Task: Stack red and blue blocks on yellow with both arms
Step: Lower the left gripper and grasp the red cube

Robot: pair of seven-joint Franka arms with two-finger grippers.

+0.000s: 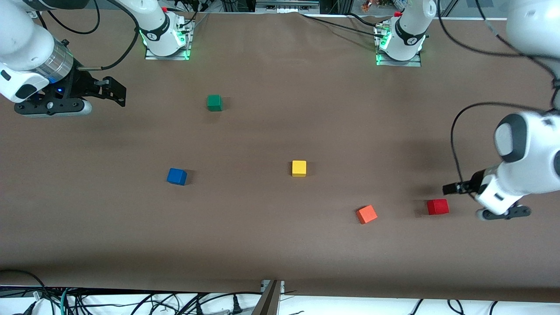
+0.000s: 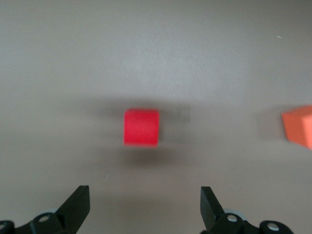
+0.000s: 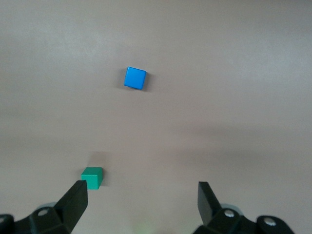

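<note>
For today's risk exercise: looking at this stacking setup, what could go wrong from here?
1. The orange cube lies beside the red block; the open left gripper, near the red block, might knock or grab it instead.
2. The open right gripper has the green cube closer than the blue block, so it could take the wrong cube.

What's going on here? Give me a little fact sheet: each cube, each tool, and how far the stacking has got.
yellow cube: alone mid-table, nothing on it
red cube: on the table toward the left arm's end, beside the orange cube
blue cube: on the table toward the right arm's end
green cube: farthest from the front camera
left tool: open, empty, close to the red cube
right tool: open, empty, up at the right arm's end
stacking: not begun
</note>
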